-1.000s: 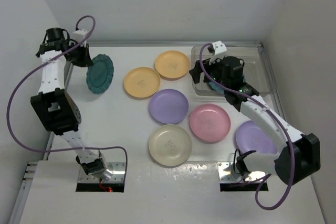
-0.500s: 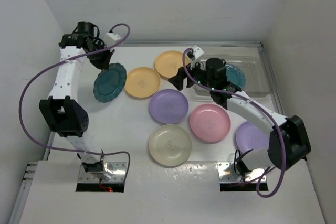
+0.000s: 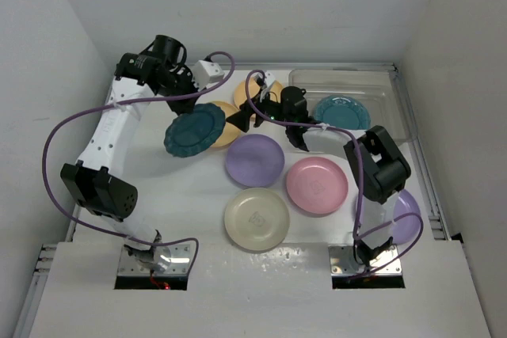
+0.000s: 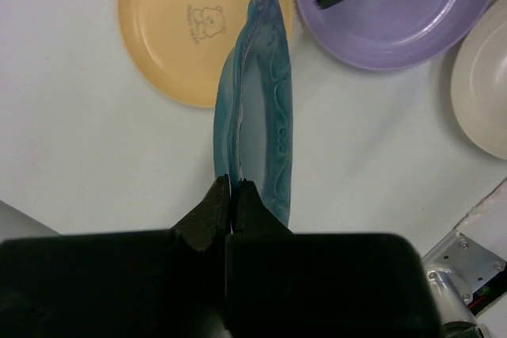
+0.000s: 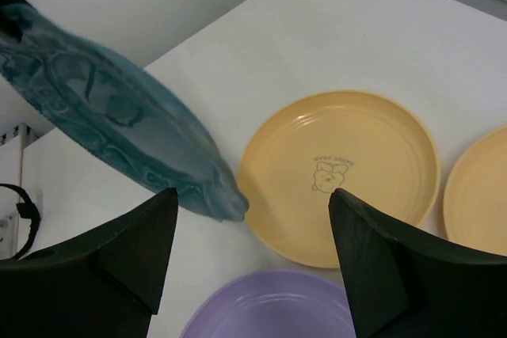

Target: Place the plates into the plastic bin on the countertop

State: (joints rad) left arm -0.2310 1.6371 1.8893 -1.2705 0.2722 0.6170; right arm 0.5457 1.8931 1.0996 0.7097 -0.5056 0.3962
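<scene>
Teal plate (image 4: 269, 116) pinched in L tool (image 4: 234, 187); R tool (image 5: 253, 194) spread wide above orange plate (image 5: 341, 172).

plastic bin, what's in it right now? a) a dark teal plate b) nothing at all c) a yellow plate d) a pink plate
a: one dark teal plate lies flat in the plastic bin; the pink plate sits outside on the countertop, and the second teal plate is clamped in the left gripper.
</scene>
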